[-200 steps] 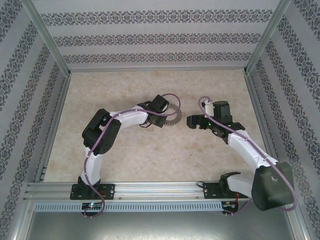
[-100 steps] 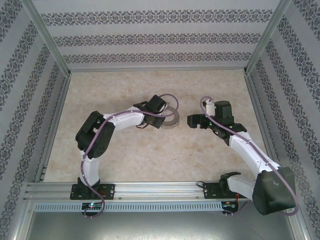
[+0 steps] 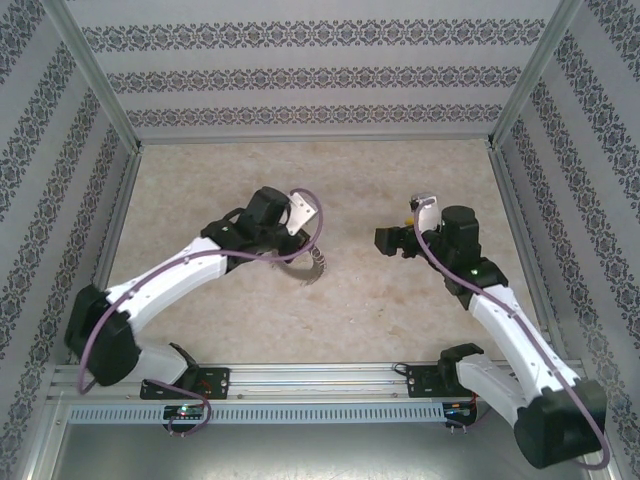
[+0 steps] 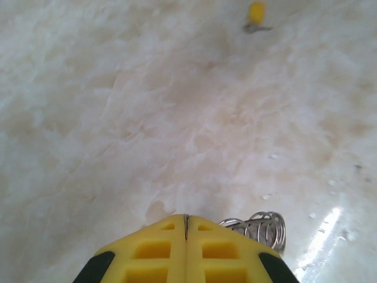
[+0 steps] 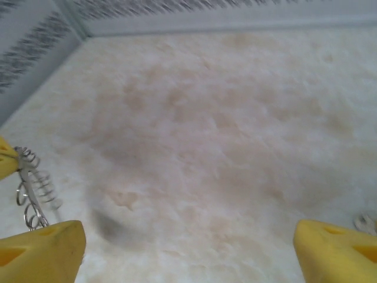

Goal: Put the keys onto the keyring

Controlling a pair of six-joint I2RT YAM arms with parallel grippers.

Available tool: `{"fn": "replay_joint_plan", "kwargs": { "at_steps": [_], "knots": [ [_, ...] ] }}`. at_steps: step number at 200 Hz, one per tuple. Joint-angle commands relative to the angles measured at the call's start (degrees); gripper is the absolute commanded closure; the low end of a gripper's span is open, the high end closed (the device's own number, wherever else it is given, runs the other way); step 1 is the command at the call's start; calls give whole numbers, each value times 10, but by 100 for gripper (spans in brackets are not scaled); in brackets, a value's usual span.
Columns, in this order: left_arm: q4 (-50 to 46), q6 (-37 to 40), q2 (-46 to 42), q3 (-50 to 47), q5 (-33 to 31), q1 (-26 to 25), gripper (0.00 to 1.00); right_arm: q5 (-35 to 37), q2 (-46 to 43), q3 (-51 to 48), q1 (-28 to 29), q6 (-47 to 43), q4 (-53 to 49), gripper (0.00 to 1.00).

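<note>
My left gripper (image 4: 186,219) is shut on the keyring, whose thin metal band is pinched edge-on between the yellow fingers. The keyring's wire loops (image 4: 263,227) stick out to the right of them. From above, the keyring (image 3: 314,268) hangs limp below the left gripper (image 3: 297,258), well above the table. In the right wrist view the keyring (image 5: 30,191) dangles at the far left. My right gripper (image 5: 188,256) is open wide, nothing between its fingers; it (image 3: 386,240) faces the keyring from the right. A yellow-headed key (image 4: 256,14) lies far off on the table.
The marbled beige table (image 3: 250,170) is fenced by patterned walls on three sides and an aluminium rail (image 3: 300,378) at the near edge. A small metal loop (image 5: 366,221) lies on the table by the right gripper's right finger.
The left arm has lifted its gripper well up, its elbow swinging far left. It has drawn the keyring up off the table. The right gripper has risen a little.
</note>
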Motion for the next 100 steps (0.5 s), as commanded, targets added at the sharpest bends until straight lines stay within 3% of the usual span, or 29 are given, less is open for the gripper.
{"fn": "replay_joint_plan", "kwargs": {
  "at_steps": [1, 61, 100],
  "knots": [
    [70, 47, -70, -40, 74, 3, 100, -47, -45, -8, 32, -21, 37, 15],
    [267, 28, -177, -149, 265, -2, 100, -117, -113, -18, 131, -70, 87, 50],
    [323, 14, -204, -166, 338, -2, 100, -161, -119, -21, 174, -97, 93, 68]
  ]
}}
